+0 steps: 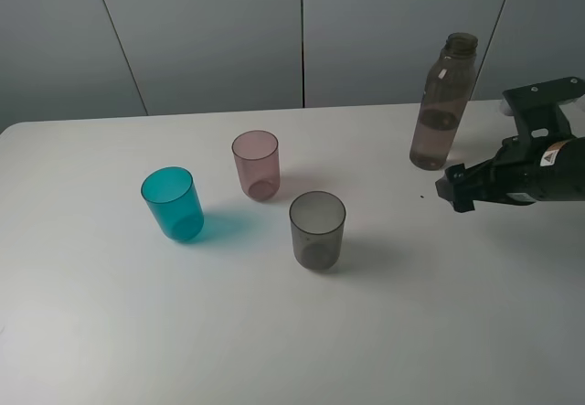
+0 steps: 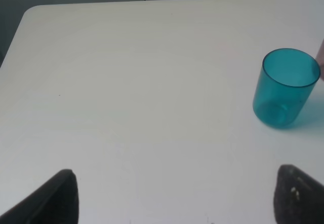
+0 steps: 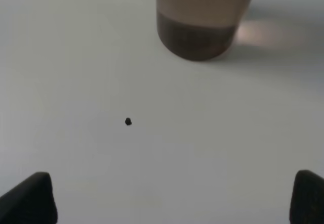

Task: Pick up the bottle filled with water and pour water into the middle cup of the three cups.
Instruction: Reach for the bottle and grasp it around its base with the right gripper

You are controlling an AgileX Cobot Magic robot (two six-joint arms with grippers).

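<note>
Ext. cam: high, facing far edge of table. L wrist — raised, shares teal cup; R wrist — close, shares bottle.

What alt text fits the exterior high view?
The right gripper is low beside a tall brownish bottle, not touching it. Left of it on the white table stand a teal cup, a pink cup and a grey cup, upright.
</note>
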